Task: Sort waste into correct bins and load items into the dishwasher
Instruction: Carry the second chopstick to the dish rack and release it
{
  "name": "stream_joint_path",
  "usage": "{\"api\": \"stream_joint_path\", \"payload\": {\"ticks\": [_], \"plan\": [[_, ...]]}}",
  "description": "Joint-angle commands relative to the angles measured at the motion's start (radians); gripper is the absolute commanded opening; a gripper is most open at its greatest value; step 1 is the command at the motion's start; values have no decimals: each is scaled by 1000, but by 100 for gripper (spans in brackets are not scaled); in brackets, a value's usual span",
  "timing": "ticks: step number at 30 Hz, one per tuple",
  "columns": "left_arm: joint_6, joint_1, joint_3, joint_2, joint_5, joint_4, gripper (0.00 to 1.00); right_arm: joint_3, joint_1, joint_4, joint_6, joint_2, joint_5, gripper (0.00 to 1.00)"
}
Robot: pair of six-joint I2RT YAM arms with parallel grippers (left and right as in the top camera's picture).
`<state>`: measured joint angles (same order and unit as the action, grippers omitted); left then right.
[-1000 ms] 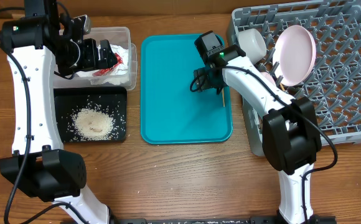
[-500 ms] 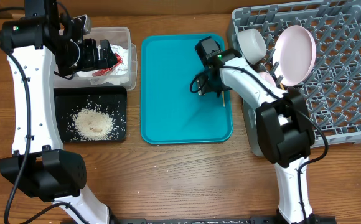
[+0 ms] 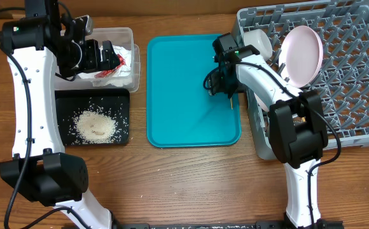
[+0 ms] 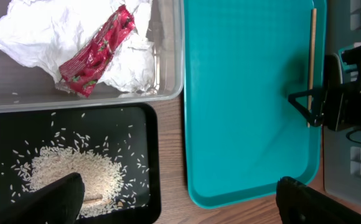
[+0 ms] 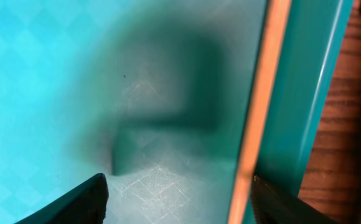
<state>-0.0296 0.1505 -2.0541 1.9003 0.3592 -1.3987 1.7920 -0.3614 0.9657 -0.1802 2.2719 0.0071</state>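
Jaws of the right gripper (image 5: 177, 200) stand wide apart, gripping nothing, straddling the chopstick (image 5: 256, 112) at the teal tray's (image 5: 56, 62) rim. Left gripper (image 4: 183, 200) jaws likewise spread and empty, beside the clear tub (image 4: 178, 74).

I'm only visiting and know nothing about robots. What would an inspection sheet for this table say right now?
Surface: wooden table, plain brown boards.
Job's things: napkin and red wrapper in the clear tub; rice in the black tray; plate and bowl in the grey rack; one chopstick on the teal tray, along its rack-side edge.
Clutter: nothing seen.
Grippers: left gripper open above the clear tub; right gripper open, low over the teal tray, one finger on each side of the chopstick.
Cables: black cable running along the arms.
Surroundings: nothing seen beyond the table.
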Motion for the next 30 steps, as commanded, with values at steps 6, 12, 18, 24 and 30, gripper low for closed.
{"api": "stream_joint_path", "payload": {"ticks": [6,12,18,24,30], "plan": [[-19,-5,-20,-2,-4,2,100,2,2,24,10,29,5,32],[-19,-5,-20,-2,-4,2,100,3,-28,39,57,29,-10,13],[-19,-5,-20,-2,-4,2,100,83,-42,151,53,8,-13,4],[-19,-5,-20,-2,-4,2,100,306,-42,347,58,-70,-12,4],[-19,-5,-20,-2,-4,2,100,553,-22,552,80,-206,34,4]]}}
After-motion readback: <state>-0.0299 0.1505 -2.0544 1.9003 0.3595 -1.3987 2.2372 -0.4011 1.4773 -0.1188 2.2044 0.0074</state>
